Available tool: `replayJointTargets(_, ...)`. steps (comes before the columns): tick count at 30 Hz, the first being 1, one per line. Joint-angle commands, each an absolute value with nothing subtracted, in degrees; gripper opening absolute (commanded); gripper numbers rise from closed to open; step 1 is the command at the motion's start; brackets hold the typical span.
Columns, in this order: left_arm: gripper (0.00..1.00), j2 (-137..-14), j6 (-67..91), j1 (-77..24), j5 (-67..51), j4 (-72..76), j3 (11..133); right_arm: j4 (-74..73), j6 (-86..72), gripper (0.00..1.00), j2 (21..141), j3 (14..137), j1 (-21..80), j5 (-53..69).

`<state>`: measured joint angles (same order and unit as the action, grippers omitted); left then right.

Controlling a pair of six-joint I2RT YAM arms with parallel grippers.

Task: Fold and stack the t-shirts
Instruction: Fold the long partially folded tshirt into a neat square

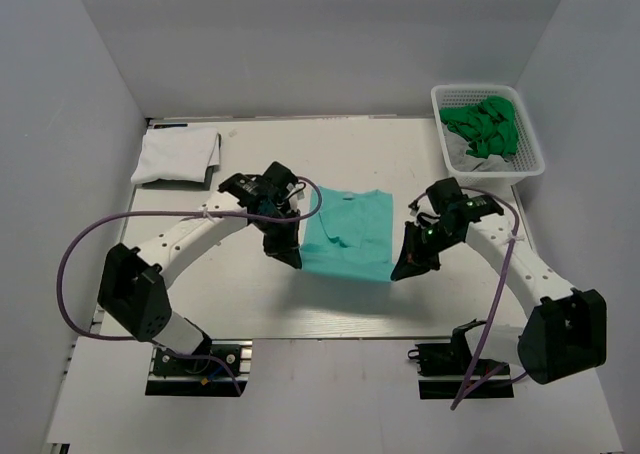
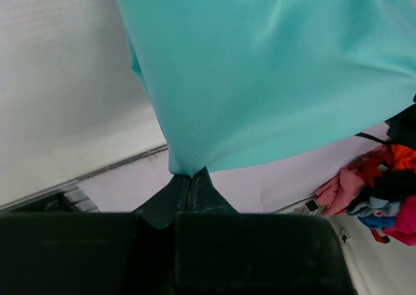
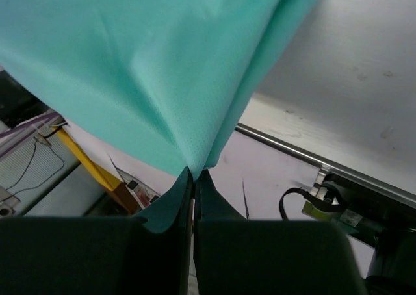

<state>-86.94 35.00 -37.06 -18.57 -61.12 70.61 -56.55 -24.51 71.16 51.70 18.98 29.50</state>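
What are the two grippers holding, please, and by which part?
Both hold the soft teal-mint cotton t-shirt: the left gripper pinches its near left corner, the right gripper its near right corner.

The left arm (image 1: 190,236) and right arm (image 1: 515,259) reach forward and inward. The left gripper (image 1: 288,257) and right gripper (image 1: 405,271) each pinch a near corner of the teal t-shirt (image 1: 350,236)

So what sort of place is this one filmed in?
Probably a lab robot cell, not a home: a white table boxed in by plain grey panels, with the left gripper and right gripper holding up a teal t-shirt, and a basket of clothes beside.
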Motion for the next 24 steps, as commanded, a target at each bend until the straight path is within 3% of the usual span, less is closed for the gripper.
replayJointTargets(1, 0.00, -84.81, 34.89, -36.74, -18.11, -70.04, 76.71, -67.74, -21.36, 0.00, 70.13, 59.13, 18.63, 31.20)
replayJointTargets(5, 0.00, -84.81, 34.37, -35.69, -17.49, -70.66, 80.85, -67.94, -20.74, 0.00, 71.97, 62.74, 18.11, 32.52)
replayJointTargets(15, 0.00, -92.63, 36.04, -35.16, 0.43, -67.94, 91.39, -61.53, -22.50, 0.00, 80.06, 73.81, 16.17, 27.69)
replayJointTargets(24, 0.00, -101.77, 34.72, -32.43, -0.61, -60.38, 98.60, -56.70, -23.46, 0.00, 87.26, 79.19, 13.36, 25.31)
